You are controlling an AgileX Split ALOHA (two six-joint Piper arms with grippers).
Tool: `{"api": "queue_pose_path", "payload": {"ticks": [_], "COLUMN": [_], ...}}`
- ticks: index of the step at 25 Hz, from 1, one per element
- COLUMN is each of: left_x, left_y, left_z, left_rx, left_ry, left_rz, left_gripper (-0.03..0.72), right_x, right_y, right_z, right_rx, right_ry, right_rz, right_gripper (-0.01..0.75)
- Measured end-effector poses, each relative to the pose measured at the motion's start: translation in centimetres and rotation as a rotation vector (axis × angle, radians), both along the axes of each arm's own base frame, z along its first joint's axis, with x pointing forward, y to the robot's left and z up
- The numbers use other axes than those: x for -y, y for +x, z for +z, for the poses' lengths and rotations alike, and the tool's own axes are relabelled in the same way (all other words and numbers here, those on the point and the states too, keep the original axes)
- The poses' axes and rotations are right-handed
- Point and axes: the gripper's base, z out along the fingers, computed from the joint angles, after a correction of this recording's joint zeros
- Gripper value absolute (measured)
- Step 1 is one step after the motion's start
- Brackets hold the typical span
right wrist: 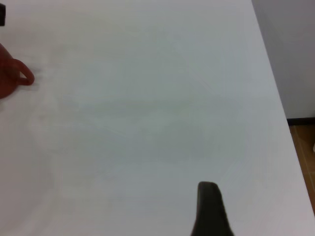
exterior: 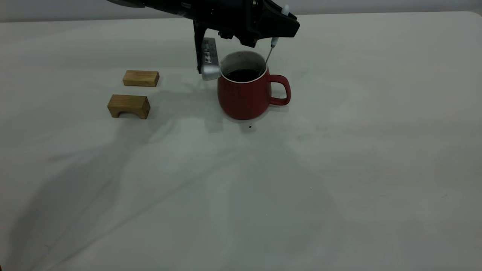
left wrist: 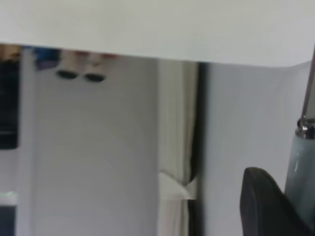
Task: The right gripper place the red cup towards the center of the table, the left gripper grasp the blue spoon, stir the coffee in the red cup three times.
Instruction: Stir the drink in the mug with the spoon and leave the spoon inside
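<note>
Near the middle of the off-white tabletop (exterior: 339, 169), toward the far side: the red cup (exterior: 244, 96), upright, loop handle turned to the exterior view's right, white lining showing above the coffee (exterior: 242, 75), a dark round surface well below the rim. Above the cup, reaching in from the upper left of the exterior view: the left gripper (exterior: 244, 35), black, jaws pinching the blue spoon (exterior: 272, 47) by its pale handle. Handle tip poking up past the gripper body; grey metal neck slanting down over the rim into the cup on its handle side, lower end lost against the dark liquid. The left gripper's silver-grey wrist camera on its black mount hanging down just outside the cup's left wall, close beside the rim; contact with the cup not clear. In the left wrist view: the spoon's pale handle and metal neck (left wrist: 301, 162) beside a dark finger (left wrist: 263, 206), with a blurred room beyond the tabletop edge. Off to the cup's left, well apart from it: two tan wooden blocks, a flat one (exterior: 141, 78) farther back and an arched one (exterior: 129, 106) nearer. A small dark speck (exterior: 250, 127) on the tabletop just in front of the cup. Right gripper outside the exterior view; only one dark finger (right wrist: 210, 211) visible in the right wrist view over bare tabletop, well apart from the cup (right wrist: 11, 78) at that picture's edge; state of its jaws impossible to tell.
</note>
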Motion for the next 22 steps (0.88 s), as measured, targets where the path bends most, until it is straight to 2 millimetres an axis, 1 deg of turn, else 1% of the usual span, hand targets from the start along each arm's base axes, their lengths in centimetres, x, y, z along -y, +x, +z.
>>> {"api": "queue_pose_path", "payload": {"ticks": [3, 6, 11, 14, 17, 19, 22], "left_x": [-1.3, -2.6, -3.0, -2.5, -1.4, -0.5, 0.3], "left_y": [0.2, 0.8, 1.6, 1.8, 1.7, 1.4, 0.8], "left_z": [-0.2, -0.4, -0.8, -0.7, -0.5, -0.4, -0.3], "left_rx": [-0.056, -0.069, -0.035, 0.013, 0.07, 0.088, 0.085], "left_ry": [0.015, 0.04, 0.089, 0.089, 0.083, 0.074, 0.051], "left_rz": [0.004, 0.045, 0.118, 0.145, 0.142, 0.127, 0.09], "left_gripper": [0.142, 0.142, 0.142, 0.142, 0.142, 0.142, 0.142], "right_x": [0.0, 0.0, 0.0, 0.0, 0.0, 0.0, 0.0], "right_y": [0.0, 0.0, 0.0, 0.0, 0.0, 0.0, 0.0], "right_z": [0.0, 0.0, 0.0, 0.0, 0.0, 0.0, 0.0], "right_rx": [0.0, 0.0, 0.0, 0.0, 0.0, 0.0, 0.0], "right_ry": [0.0, 0.0, 0.0, 0.0, 0.0, 0.0, 0.0], "right_rz": [0.0, 0.0, 0.0, 0.0, 0.0, 0.0, 0.0], "right_gripper": [0.563, 0.563, 0.563, 0.563, 0.563, 0.563, 0.563]}}
